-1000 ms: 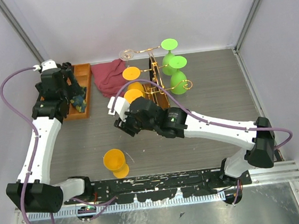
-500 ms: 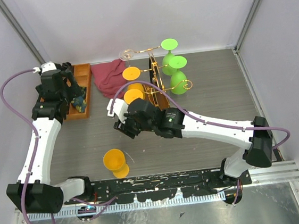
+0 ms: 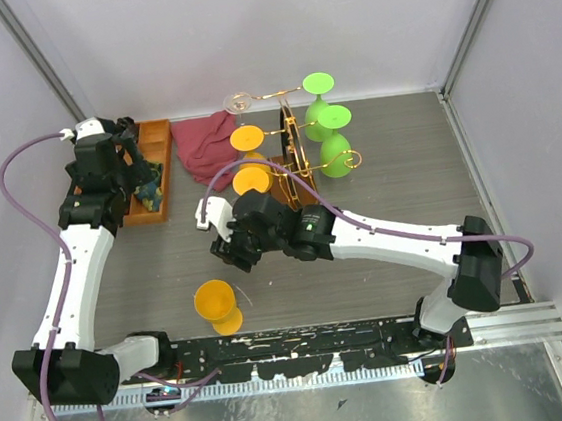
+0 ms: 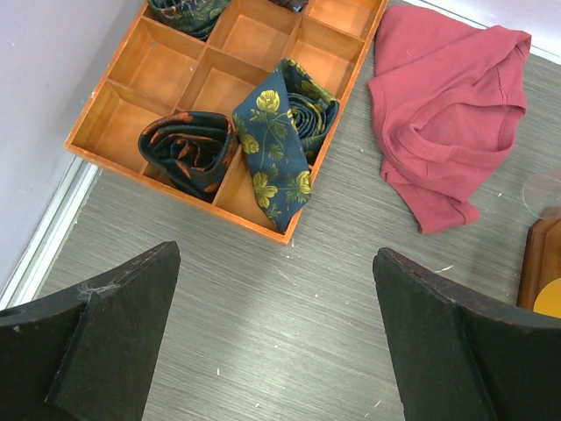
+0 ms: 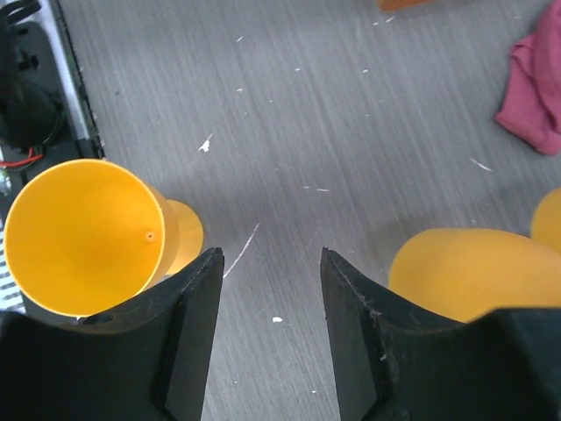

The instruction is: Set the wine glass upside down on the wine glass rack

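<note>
Bright, even overhead light; soft shadows; sharp focus.

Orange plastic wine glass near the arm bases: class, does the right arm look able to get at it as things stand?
Probably yes. The right gripper is open close beside the orange plastic wine glass, with only grey wood-grain table between them and nothing blocking.

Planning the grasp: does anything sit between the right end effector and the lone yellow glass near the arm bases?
Nothing visible: only bare table separates the right end effector from the yellow wine glass, standing upright.
</note>
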`<state>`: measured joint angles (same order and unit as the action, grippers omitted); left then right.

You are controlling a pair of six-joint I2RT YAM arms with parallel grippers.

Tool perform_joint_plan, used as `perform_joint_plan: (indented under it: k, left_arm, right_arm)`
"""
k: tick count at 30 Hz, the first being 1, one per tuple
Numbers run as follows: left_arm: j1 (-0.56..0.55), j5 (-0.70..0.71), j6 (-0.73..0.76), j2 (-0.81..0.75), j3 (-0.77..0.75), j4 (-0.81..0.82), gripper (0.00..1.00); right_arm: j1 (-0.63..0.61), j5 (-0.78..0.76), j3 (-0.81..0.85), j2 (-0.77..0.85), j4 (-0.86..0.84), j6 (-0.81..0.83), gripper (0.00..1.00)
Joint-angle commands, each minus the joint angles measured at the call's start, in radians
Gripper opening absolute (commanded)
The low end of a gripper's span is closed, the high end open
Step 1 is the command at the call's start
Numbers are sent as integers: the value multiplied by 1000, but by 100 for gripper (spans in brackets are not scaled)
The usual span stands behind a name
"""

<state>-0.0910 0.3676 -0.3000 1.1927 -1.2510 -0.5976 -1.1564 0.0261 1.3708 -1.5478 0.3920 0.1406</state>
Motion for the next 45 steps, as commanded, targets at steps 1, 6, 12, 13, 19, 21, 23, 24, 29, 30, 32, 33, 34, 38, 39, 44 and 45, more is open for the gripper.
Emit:
perform_joint_plan:
  k: [1, 6, 12, 13, 19, 21, 23, 24, 29, 30, 32, 33, 34, 38, 39, 44, 45]
  left_arm:
    - [9, -16, 2, -19, 12, 2, 98]
    - [12, -20, 6, -16, 10, 4, 98]
    - [13, -24, 4, -16, 12, 3, 98]
    - [12, -24, 4, -16, 12, 4, 98]
    - [16, -21, 7, -24, 23, 4, 98]
    - [17, -20, 8, -27, 28, 2, 98]
    - [18, -18, 9, -31, 31, 1, 98]
    - [19, -18, 9, -31, 32, 0, 98]
    - [22, -16, 9, -37, 35, -4, 98]
    - [22, -16, 8, -37, 33, -6, 98]
    - [23, -15, 10, -38, 30, -12, 98]
    - [22, -15, 10, -39, 30, -14, 98]
    - [23, -15, 11, -40, 31, -13, 98]
    - [23, -16, 12, -42, 32, -12, 98]
    - [23, -17, 12, -42, 33, -12, 98]
    - [24, -19, 10, -38, 35, -10, 98]
    - [25, -18, 10, -37, 36, -8, 98]
  right_arm:
    - [-6, 118, 61, -15, 37, 24, 54]
    - [-12, 187, 88, -35, 76, 55, 54]
    - [-21, 235, 116, -63, 91, 65, 54]
    - [-22, 242, 119, -67, 92, 65, 54]
    - [-29, 256, 148, -104, 121, 69, 54]
    - [-29, 256, 159, -117, 132, 71, 54]
    - [-31, 256, 166, -128, 136, 71, 54]
    - [-31, 258, 171, -133, 139, 72, 54]
    - [-34, 271, 191, -166, 146, 74, 54]
    - [-35, 273, 195, -172, 145, 75, 54]
    - [-37, 274, 205, -185, 150, 77, 54]
    - [-38, 274, 209, -191, 151, 77, 54]
    - [-39, 275, 213, -197, 152, 77, 54]
    - [-44, 272, 220, -215, 153, 72, 51]
    - [-45, 269, 221, -219, 154, 71, 49]
    - [-45, 250, 223, -232, 161, 67, 40]
    - [-46, 249, 223, -234, 162, 65, 37]
